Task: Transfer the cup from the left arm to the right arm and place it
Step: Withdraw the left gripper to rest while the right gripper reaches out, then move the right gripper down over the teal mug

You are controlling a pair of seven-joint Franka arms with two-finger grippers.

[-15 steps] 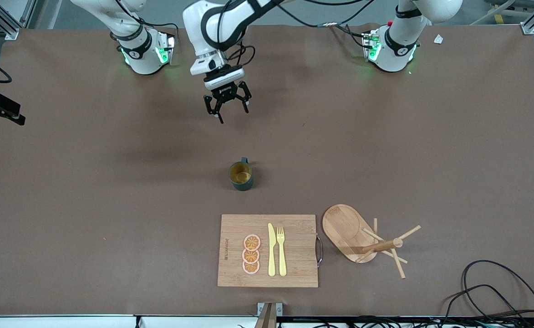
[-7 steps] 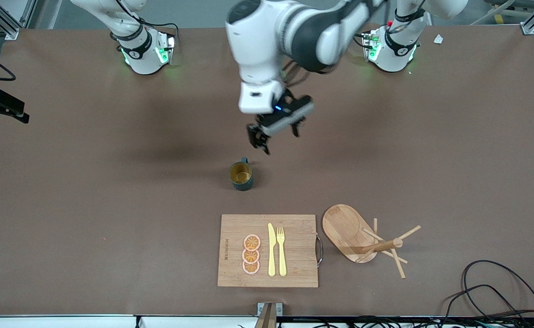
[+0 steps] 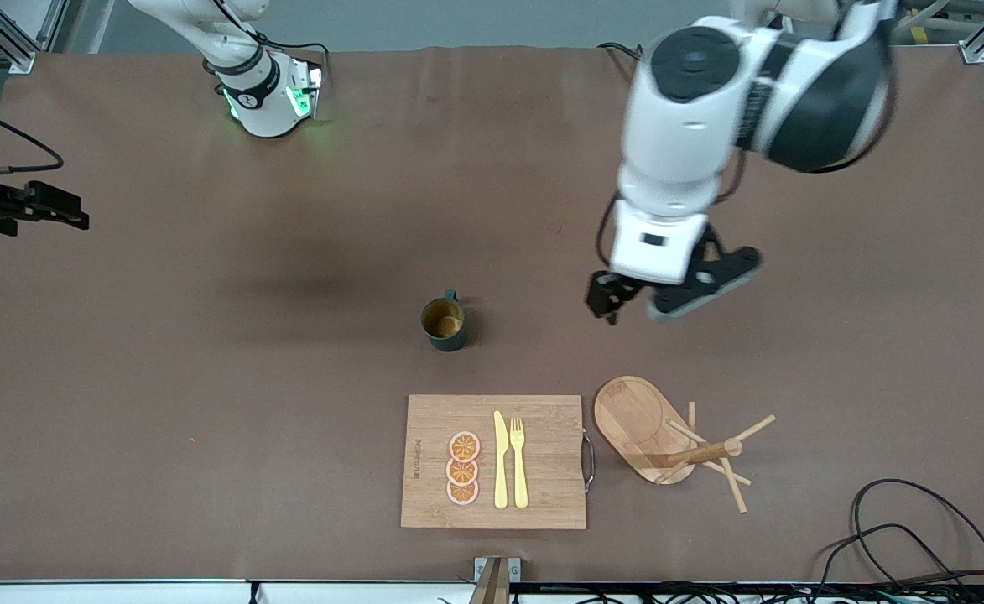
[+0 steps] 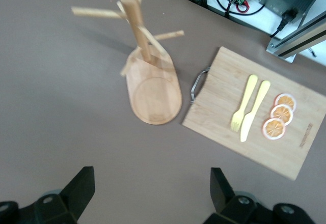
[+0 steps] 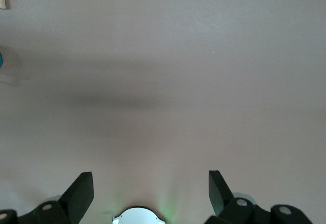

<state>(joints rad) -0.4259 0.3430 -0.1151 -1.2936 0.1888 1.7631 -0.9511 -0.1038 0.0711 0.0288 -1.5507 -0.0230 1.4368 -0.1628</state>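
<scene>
Waiting at the worktop's edge, the right hand hangs open over bare worktop. The cup stands upright mid-worktop, ungrasped. The left hand hovers open, well apart from it, above bare table. Pickup, handover and placing all remain.

front: high, faces robots | left wrist: down, shares cutting board | right wrist: bare table

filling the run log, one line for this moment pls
left gripper: open, over bare table | right gripper: open, waiting | cup: upright, untouched
</scene>
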